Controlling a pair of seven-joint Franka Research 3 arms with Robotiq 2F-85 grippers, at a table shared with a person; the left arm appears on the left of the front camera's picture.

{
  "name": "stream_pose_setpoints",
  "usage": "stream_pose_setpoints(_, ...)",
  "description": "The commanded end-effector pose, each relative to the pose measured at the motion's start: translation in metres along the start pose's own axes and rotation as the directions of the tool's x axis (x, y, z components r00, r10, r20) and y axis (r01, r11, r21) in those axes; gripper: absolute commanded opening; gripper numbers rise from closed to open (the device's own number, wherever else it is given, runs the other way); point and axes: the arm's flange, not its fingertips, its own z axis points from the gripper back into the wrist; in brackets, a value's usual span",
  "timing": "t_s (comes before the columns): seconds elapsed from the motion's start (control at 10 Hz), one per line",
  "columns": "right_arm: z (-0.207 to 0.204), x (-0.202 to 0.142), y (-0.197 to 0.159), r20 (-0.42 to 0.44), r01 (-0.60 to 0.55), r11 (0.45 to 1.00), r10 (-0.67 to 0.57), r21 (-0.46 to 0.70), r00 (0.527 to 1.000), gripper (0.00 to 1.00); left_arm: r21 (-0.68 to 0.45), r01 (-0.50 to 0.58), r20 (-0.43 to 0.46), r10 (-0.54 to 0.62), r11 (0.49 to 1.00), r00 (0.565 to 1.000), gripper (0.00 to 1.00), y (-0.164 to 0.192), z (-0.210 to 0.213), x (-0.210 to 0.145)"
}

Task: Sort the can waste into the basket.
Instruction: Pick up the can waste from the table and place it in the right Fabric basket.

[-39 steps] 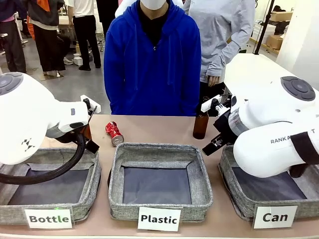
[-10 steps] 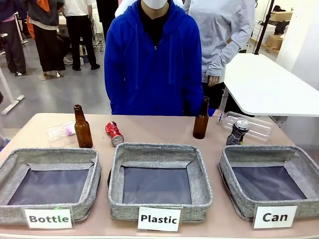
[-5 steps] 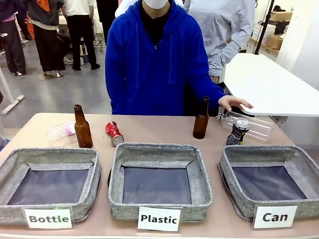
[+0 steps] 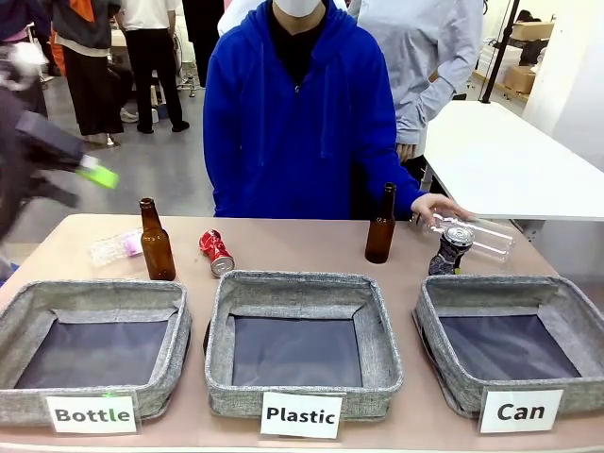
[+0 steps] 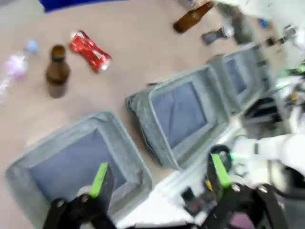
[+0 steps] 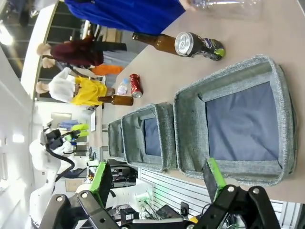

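A crushed red can [image 4: 216, 253] lies on the table behind the middle basket. A crushed dark can [image 4: 450, 250] with a silver top stands just behind the grey basket labelled "Can" [image 4: 432, 294] at the right. My left gripper [image 4: 71, 170] is a blur high at the left, far from both cans. In the left wrist view it [image 5: 159, 174] is open and empty above the baskets, with the red can [image 5: 89, 50] far off. My right gripper [image 6: 157, 177] is open and empty, high in front of the Can basket [image 6: 282, 119] and the dark can [image 6: 198, 46].
Baskets labelled "Bottle" [image 4: 179, 311] and "Plastic" [image 4: 219, 311] sit left and middle. Brown bottles [image 4: 156, 243] [image 4: 380, 226] stand behind them. A crumpled plastic bottle [image 4: 115, 247] lies far left. The person's hand [image 4: 432, 206] rests on a clear plastic bottle [image 4: 481, 238] behind the dark can.
Both arms left the front view, then my left gripper swung back in at the upper left. The person's hand reached out and came down onto the clear bottle. The cans have not moved.
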Motion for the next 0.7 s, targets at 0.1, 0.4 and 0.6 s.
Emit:
stream_pose_setpoints(0.1,0.002,0.003,0.0,0.012,-0.024,0.999,0.024,0.029,1.0,1.0,0.249,-0.012,-0.122,0.044,0.968,0.992,1.0,-0.012,-0.069,0.04)
stream_pose_setpoints(0.4,0.002,0.003,0.0,0.012,-0.024,0.999,0.024,0.029,1.0,1.0,0.084,0.043,-0.037,-0.04,0.996,0.999,1.0,-0.02,-0.036,0.015)
stream_pose_setpoints(0.6,0.002,0.003,0.0,0.012,-0.024,0.999,0.024,0.029,1.0,1.0,0.194,0.01,-0.069,0.003,0.981,0.998,1.0,-0.031,-0.076,0.035)
